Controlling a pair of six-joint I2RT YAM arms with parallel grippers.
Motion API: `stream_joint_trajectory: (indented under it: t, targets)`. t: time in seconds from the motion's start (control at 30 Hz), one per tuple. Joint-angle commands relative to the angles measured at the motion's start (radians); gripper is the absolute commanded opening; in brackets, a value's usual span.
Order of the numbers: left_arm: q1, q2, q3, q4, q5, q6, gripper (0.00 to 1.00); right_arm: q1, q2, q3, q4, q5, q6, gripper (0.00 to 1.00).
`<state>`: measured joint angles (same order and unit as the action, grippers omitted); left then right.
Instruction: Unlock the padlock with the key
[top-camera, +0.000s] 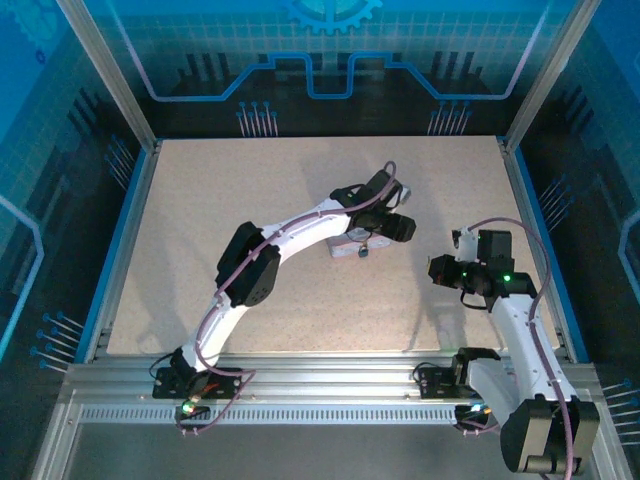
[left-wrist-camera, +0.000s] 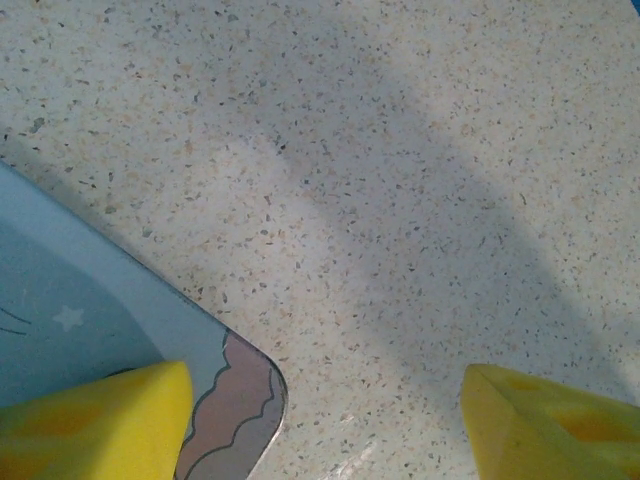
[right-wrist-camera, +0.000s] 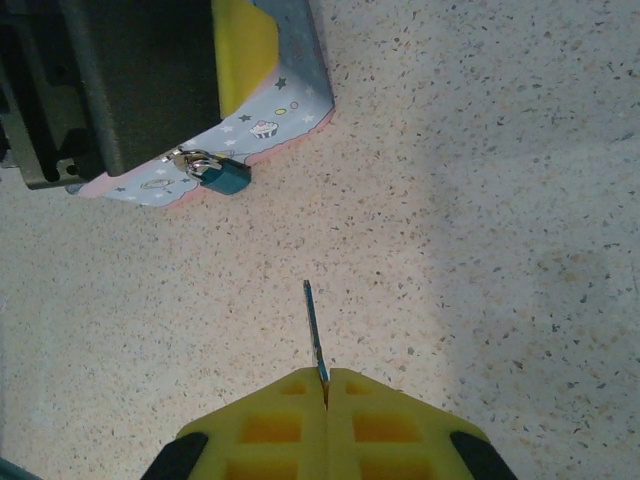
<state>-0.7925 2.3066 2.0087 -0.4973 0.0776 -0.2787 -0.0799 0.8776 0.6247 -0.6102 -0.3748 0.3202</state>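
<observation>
While the right gripper (right-wrist-camera: 327, 388) pinched the key (right-wrist-camera: 315, 330) tight, blade aimed at the padlock (right-wrist-camera: 228, 178) hanging off the tin (right-wrist-camera: 292, 100) at 11 o'clock, the left gripper (left-wrist-camera: 325, 425), jaws wide, probably steadied it.

Setting: robotics lab test cell. Speckled beige tabletop (top-camera: 200, 250); aluminium-profile frame (top-camera: 300, 385) around it; blue circuit-pattern wall panels (top-camera: 400, 40) on three sides; white cabled left arm (top-camera: 290, 235) and right arm (top-camera: 525, 330) bolted at the near rail.
</observation>
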Motion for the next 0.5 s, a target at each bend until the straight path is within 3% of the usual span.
stream_joint_trajectory:
  t: [0.0, 0.47]
  targets:
    - [-0.007, 0.002, -0.014, -0.076, -0.004, 0.024, 0.73, -0.017, 0.006, 0.014, -0.012, -0.025, -0.007, 0.00]
    - [-0.063, -0.312, -0.474, 0.118, 0.003, -0.061, 0.76, -0.016, 0.073, 0.033, 0.017, -0.066, -0.011, 0.00]
